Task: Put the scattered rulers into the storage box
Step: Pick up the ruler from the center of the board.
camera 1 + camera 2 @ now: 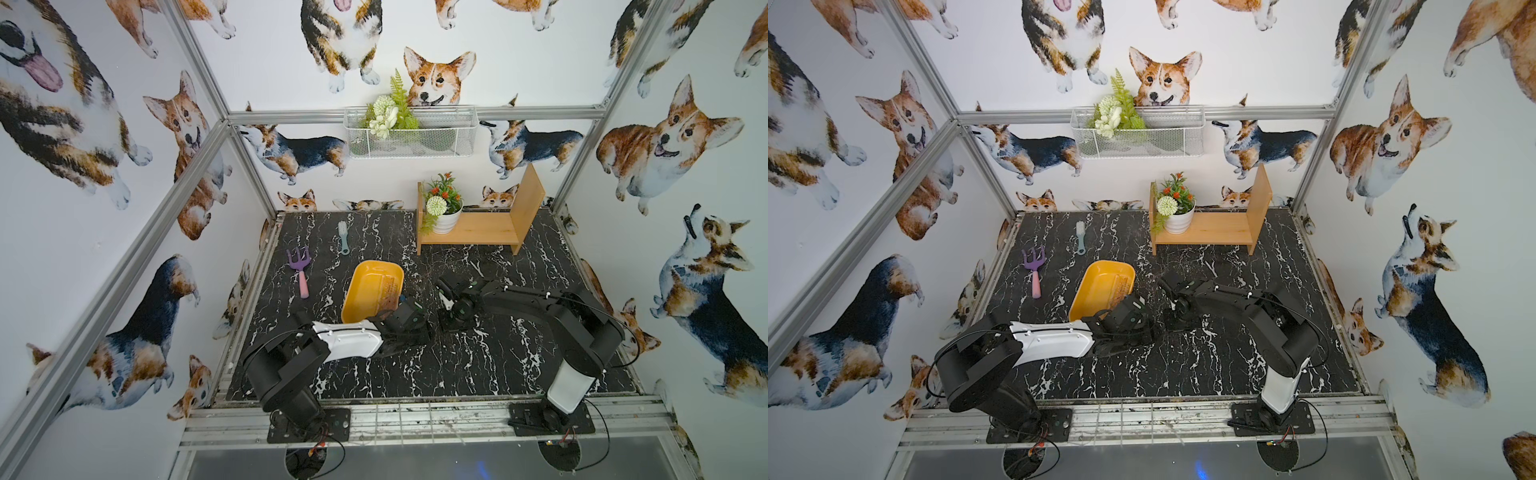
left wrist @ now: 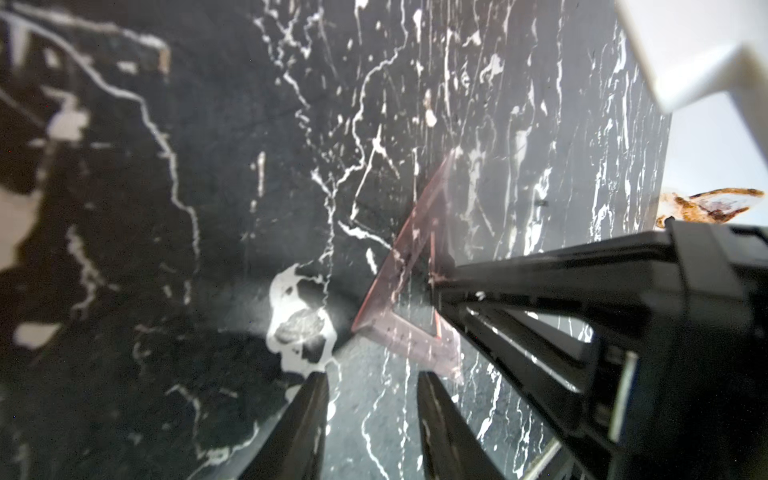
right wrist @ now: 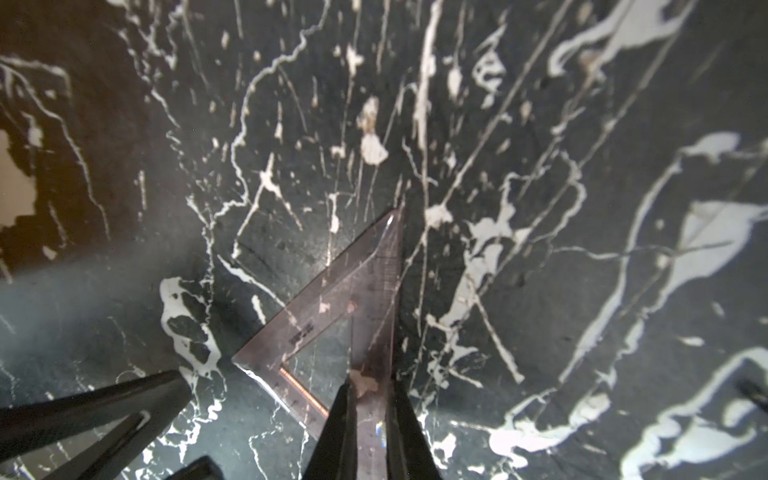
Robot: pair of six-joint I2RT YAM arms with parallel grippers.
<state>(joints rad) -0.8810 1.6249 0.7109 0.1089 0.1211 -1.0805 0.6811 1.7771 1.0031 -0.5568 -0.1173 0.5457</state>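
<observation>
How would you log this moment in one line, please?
right end effector: shut on set square | left end effector: open, empty, close by | storage box: ruler inside

Table point(image 1: 457, 365): black marble-look sheet with white veins, semi-gloss, fine scratches and scuffs just right of the storage box point(image 1: 365, 291). The box is yellow-orange moulded plastic, smooth and glossy. Set square point(image 3: 332, 299): clear plastic with a faint pink tint, shiny, printed marks, smudged. Right fingers point(image 3: 336, 436): black plastic, matt. Behind the box: shelf point(image 1: 478, 228) in pale wood, matt; basket point(image 1: 411, 137) in white-coated wire mesh. Left of the box: fork point(image 1: 300, 262) in purple plastic with a pink handle.
</observation>
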